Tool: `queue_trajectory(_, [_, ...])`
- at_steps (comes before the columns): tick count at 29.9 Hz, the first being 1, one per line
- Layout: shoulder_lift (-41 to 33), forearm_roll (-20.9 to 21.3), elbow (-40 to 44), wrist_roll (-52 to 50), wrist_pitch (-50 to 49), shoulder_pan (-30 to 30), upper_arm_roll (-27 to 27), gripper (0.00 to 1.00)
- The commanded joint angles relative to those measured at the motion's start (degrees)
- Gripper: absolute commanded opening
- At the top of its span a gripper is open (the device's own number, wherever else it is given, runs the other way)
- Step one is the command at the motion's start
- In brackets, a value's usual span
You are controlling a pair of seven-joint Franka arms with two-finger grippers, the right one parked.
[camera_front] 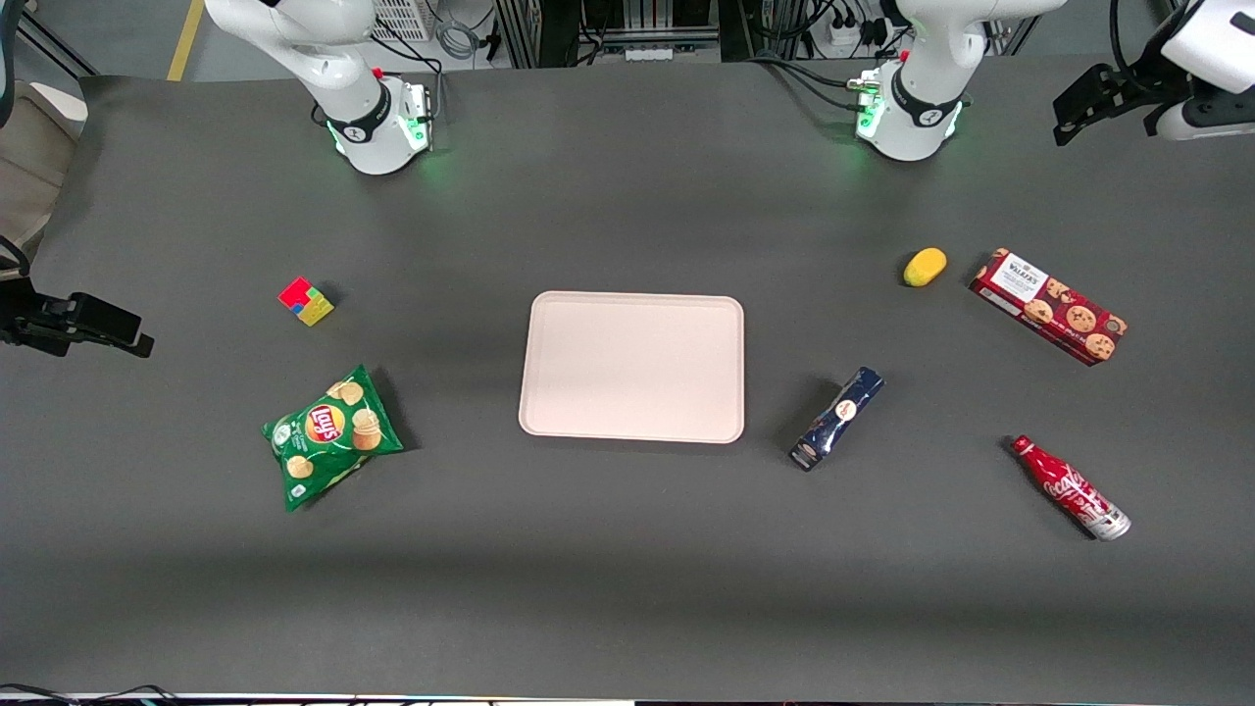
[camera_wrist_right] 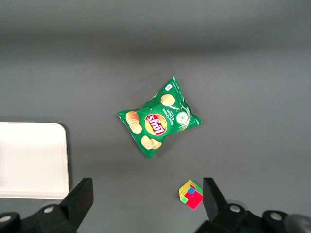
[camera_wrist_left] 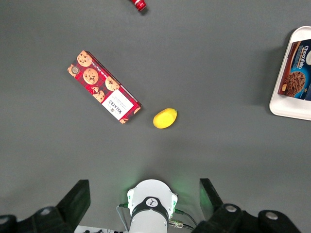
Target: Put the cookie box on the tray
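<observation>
The working arm's gripper [camera_wrist_left: 143,187] hangs high over its own end of the desk [camera_front: 627,588], near the arm's base, its jaws spread wide with nothing between them. We judge this to be the start of the job, with the reach not yet begun. The cookie box [camera_front: 836,419] stands on its narrow edge on the desk just beside the tray [camera_front: 549,412], apart from its rim, on the side toward the working arm. It is slanted rather than square to the tray's edge, so we expect the jaws will need to turn and close across its narrow width. The tray itself carries nothing. Near the gripper lie a red biscuit carton [camera_wrist_left: 103,87] and a lemon [camera_wrist_left: 165,118] (neither is wanted here), with a red bottle [camera_front: 1071,487] nearer the front camera. A chip bag [camera_front: 330,434] and a coloured cube [camera_front: 306,301] sit toward the parked arm's end.
</observation>
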Motion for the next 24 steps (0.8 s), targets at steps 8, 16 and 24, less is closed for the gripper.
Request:
queue_trajectory(8, [0.3,0.0,0.9,0.7,0.0,0.2,0.1,1.0])
queue_trajectory(16, [0.1,0.2,1.0,0.7,-0.4,0.5,1.5,1.0])
queue_trajectory(24, [0.2,0.3,1.1,0.8,0.5,0.5,2.7,1.0])
